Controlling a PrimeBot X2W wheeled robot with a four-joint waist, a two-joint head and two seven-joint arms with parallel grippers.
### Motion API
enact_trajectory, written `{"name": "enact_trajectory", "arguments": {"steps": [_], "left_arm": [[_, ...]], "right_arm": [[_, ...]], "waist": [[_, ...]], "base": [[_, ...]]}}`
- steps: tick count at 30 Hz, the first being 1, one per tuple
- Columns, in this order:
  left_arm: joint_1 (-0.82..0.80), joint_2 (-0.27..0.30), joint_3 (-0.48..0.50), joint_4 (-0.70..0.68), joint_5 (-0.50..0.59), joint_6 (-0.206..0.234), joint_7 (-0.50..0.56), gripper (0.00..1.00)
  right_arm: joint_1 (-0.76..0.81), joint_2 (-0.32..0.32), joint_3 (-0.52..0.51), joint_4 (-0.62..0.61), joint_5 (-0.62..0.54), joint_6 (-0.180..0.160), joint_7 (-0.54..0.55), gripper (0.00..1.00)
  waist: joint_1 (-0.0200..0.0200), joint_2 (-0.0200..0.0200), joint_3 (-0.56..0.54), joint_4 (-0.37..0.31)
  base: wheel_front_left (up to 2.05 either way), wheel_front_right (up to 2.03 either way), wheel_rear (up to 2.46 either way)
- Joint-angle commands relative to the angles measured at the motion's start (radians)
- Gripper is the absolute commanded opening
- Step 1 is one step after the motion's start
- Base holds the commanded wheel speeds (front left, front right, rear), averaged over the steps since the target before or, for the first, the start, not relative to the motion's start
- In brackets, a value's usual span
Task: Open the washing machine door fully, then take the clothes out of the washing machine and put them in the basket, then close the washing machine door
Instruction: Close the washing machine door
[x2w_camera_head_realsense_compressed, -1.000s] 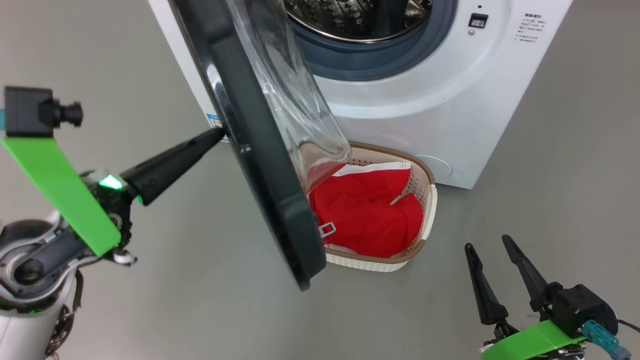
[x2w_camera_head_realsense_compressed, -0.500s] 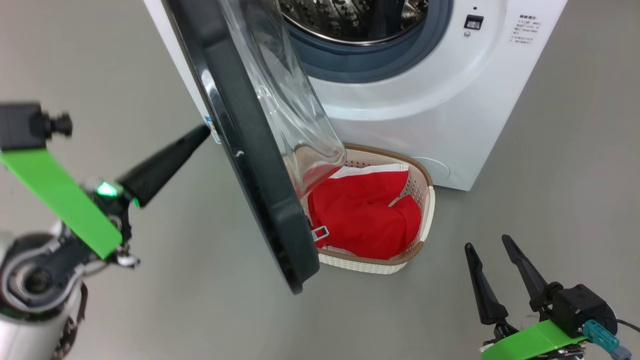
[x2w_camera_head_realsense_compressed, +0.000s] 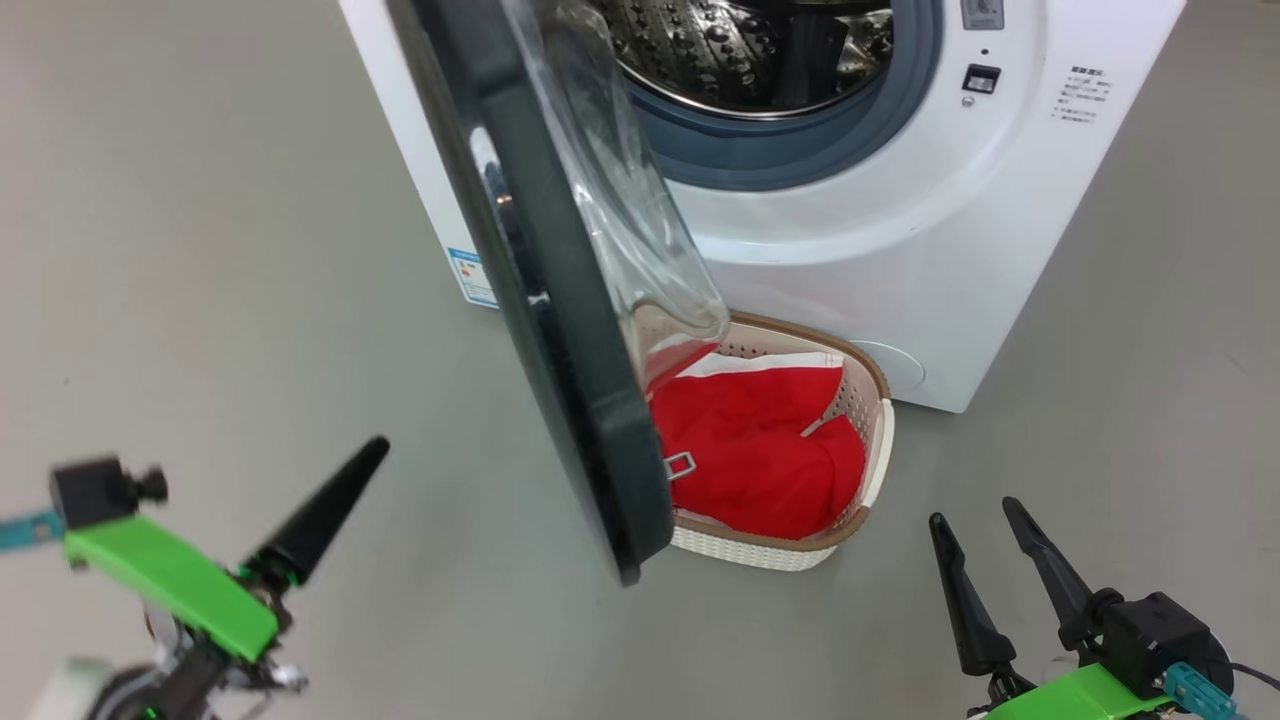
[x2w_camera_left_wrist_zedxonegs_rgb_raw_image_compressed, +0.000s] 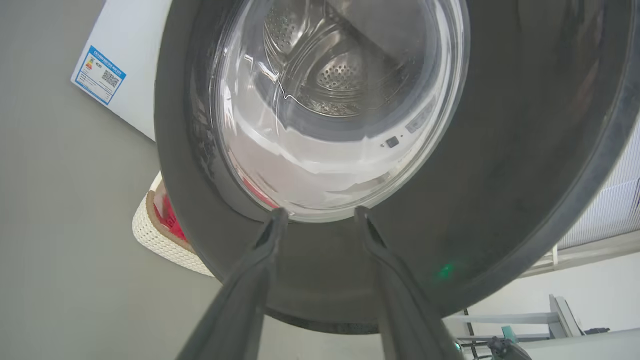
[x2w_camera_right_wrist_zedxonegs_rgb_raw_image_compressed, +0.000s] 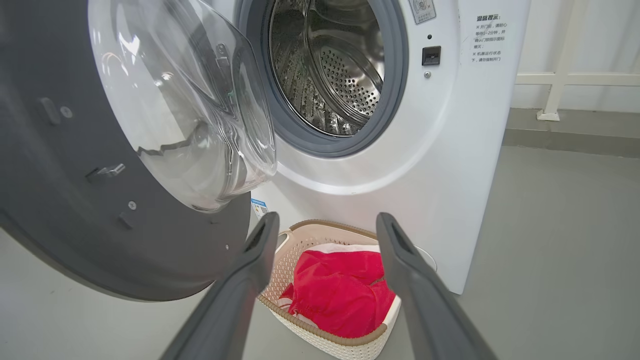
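backed off the washing machine door (x2w_camera_head_realsense_compressed: 560, 300), the left gripper (x2w_camera_left_wrist_zedxonegs_rgb_raw_image_compressed: 320, 212), fingers wide and empty like those of the right gripper (x2w_camera_head_realsense_compressed: 972, 512), leaves it half shut, needing another push.

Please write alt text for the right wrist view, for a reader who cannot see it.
A white washing machine stands with its round dark door open at the picture's left and its steel drum looking empty. On the grey floor before it, a cream basket holds the red clothes, framed between the two spread fingers of the right gripper.
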Motion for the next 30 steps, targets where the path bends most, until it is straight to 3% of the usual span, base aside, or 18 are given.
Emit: {"name": "enact_trajectory", "arguments": {"steps": [1,14,22,30], "left_arm": [[-0.004,0.027,0.044,-0.009,-0.015,-0.007,-0.017,1.00],[0.128,-0.043,0.036,0.097,0.007,-0.007,-0.243,1.00],[0.156,-0.037,-0.052,0.134,0.080,-0.007,-0.409,1.00],[0.158,-0.045,-0.126,0.173,0.131,-0.007,-0.498,1.00]], "right_arm": [[-0.007,0.000,0.027,-0.025,0.017,0.007,-0.006,1.00],[-0.003,0.000,0.036,-0.019,0.017,0.007,-0.006,1.00],[-0.005,0.000,0.037,-0.016,0.018,0.007,-0.006,1.00],[-0.007,0.000,0.038,-0.016,0.020,0.007,-0.006,1.00]], "waist": [[0.0000,-0.0001,-0.004,0.005],[0.0000,-0.0001,-0.013,0.020],[0.0000,-0.0001,-0.013,0.018],[0.0000,-0.0001,-0.010,0.019]], "base": [[0.00,0.00,0.00],[0.00,0.00,0.00],[0.00,0.00,0.00],[0.00,0.00,0.00]]}}
